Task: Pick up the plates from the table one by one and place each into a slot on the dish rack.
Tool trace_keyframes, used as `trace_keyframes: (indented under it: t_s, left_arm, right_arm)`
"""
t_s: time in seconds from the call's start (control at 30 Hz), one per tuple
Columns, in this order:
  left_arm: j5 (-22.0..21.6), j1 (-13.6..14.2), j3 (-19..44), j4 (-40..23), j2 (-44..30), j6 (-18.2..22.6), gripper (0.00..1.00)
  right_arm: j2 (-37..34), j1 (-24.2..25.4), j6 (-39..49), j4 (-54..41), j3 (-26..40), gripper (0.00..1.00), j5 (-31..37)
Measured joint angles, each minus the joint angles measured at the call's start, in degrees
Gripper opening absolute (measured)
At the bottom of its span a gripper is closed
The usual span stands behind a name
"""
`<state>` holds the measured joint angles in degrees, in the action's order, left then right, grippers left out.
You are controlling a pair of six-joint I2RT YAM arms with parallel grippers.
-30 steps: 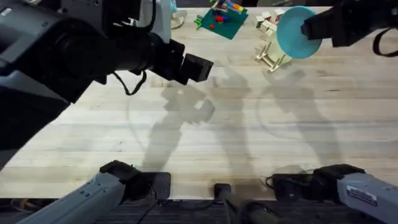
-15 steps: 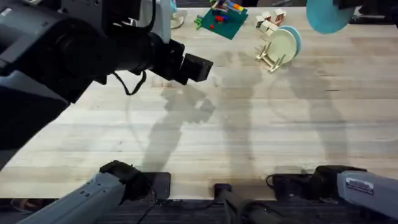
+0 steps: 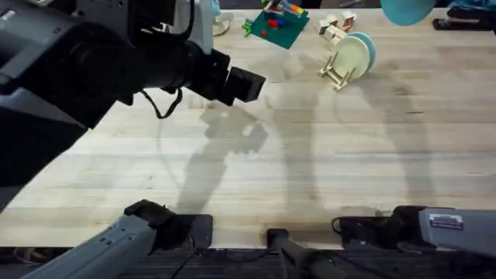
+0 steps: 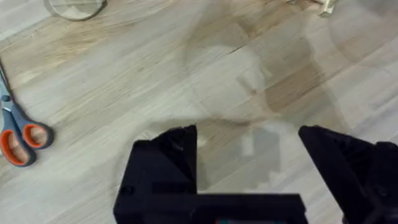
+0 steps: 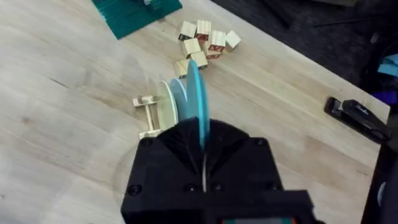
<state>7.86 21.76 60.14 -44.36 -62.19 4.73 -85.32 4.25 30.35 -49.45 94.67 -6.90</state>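
Note:
The dish rack point(image 3: 335, 71) stands at the table's far right, with the cream plate point(image 3: 350, 56) upright in a slot and a paler sky-blue plate point(image 3: 369, 45) right behind it. In the right wrist view my right gripper point(image 5: 202, 146) is shut on the rim of the cyan plate point(image 5: 199, 102), held edge-on high above the rack point(image 5: 148, 115) and the cream plate point(image 5: 166, 109). Overhead, the cyan plate point(image 3: 406, 9) is cut off by the far edge. My left gripper point(image 3: 248, 84) hovers over the bare table middle, its fingers point(image 4: 177, 146) open and holding nothing.
Loose wooden blocks point(image 5: 202, 40) and a green baseplate with bricks point(image 3: 275, 25) lie beyond the rack. A black stapler point(image 5: 357, 115) sits to the right. Orange-handled scissors point(image 4: 18, 130) lie near the left arm. The table point(image 3: 310, 170) has wide bare wood in the middle.
My right gripper has carried the cyan plate up and to the far right, away from the rack, uncovering the cream and sky-blue plates. The left arm has not moved.

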Motion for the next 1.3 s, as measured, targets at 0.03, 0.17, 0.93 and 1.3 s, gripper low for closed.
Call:
trace_keyframes:
  t_s: [0.03, 0.17, 0.93, 1.3]
  left_arm:
    - [0.0, 0.0, 0.0, 0.0, 0.0, 0.0, 0.994]
    - [0.0, 0.0, 0.0, 0.0, 0.0, 0.0, 0.994]
    - [0.0, 0.0, 0.0, 0.0, 0.0, 0.0, 0.994]
    - [0.0, 0.0, 0.0, 0.0, 0.0, 0.0, 0.994]
  right_arm:
    - [-0.2, 0.0, 0.1, 0.1, 0.0, 0.030, 0.0]
    - [-0.4, 0.0, 0.2, 0.2, 0.0, 0.030, 0.0]
    - [-3.2, -5.1, 0.2, -6.8, 0.2, 0.029, -2.1]
    - [-7.6, -5.2, 2.4, -6.8, 0.2, 0.029, -2.2]
